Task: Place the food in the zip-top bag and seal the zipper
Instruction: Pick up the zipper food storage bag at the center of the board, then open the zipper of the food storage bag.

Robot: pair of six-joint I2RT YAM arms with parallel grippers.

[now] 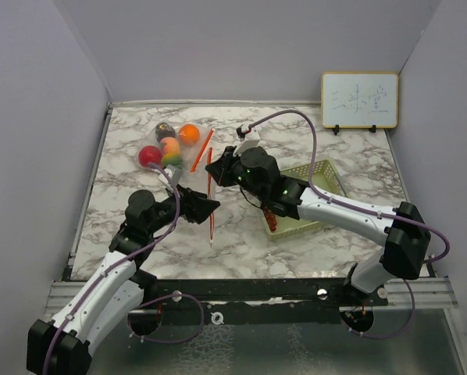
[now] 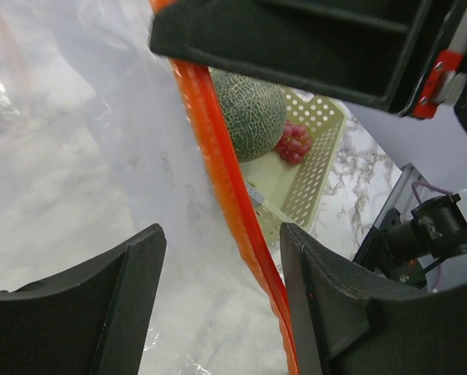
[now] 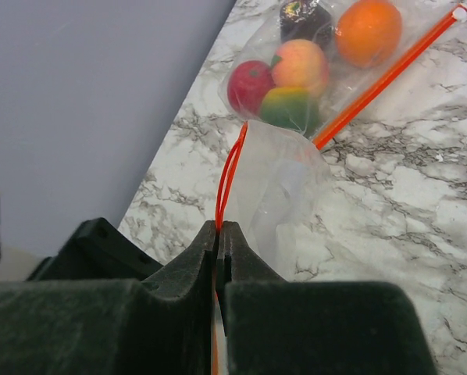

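1. Ahead of the right gripper [image 3: 219, 230], on the marble table [image 1: 351, 156], lies the clear zip-top bag [image 3: 276, 183]. Its far end holds a red apple [image 3: 251, 84], a yellow-peach fruit [image 3: 300, 64], an orange [image 3: 366, 30], a dark purple fruit [image 3: 304, 17] and a green-yellow fruit [image 3: 290, 108], all bunched together. The bag's orange zipper [image 3: 382, 80] runs just beside them.
2. Beyond the left gripper [image 2: 222, 238] sits the pale green mesh basket [image 2: 315, 172]. It holds the green netted melon [image 2: 253, 109], with the small red grapes [image 2: 294, 142] just beside the melon.
3. The right gripper's fingers are pressed together on one thin track of the zipper, which rises from their tips toward the fruit.
4. The left gripper's fingers stand apart. The zipper passes between them without being clamped, nearer the finger on the right of that view.
5. Only the left wrist view shows the melon; from above, the right arm covers most of the basket.
6. Only the right wrist view shows the pinch on the zipper clearly.
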